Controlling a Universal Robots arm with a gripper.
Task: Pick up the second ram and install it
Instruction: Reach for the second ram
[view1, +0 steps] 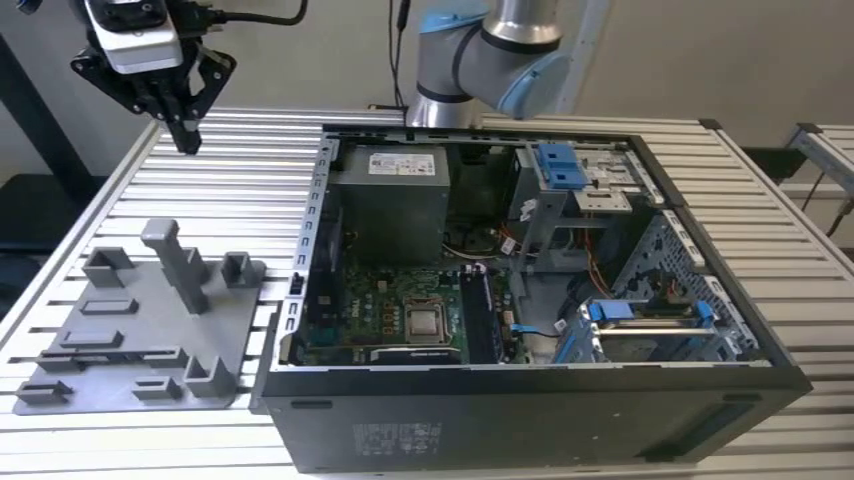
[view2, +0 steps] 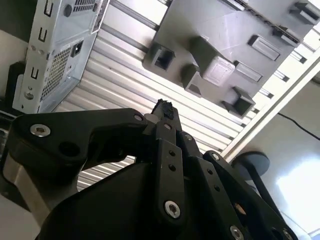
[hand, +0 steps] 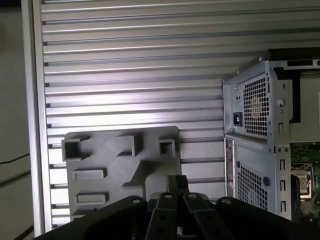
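Observation:
My gripper (view1: 188, 137) hangs high over the far corner of the slatted table on the exterior view's left, well above the grey fixture plate (view1: 134, 335). Its black fingers point down and meet at the tips, shut with nothing between them; the second wrist view shows the closed fingertips (view2: 165, 108) (hand: 177, 183) over bare slats beside the fixture plate (view2: 220, 30) (hand: 117, 157). The fixture's pockets and posts look bare but for a thin dark stick across two holders. The second ram is that stick, at the fixture's near left. Long black slots (view1: 478, 312) sit beside the processor socket on the motherboard (view1: 387, 310); I cannot tell whether a stick stands in them.
The open computer case (view1: 534, 420) fills the table's middle and the exterior view's right, with its power supply (view1: 387, 195) and blue drive brackets (view1: 561, 165). A tall post (view1: 180, 262) rises from the fixture. The arm's base (view1: 461, 80) stands behind the case.

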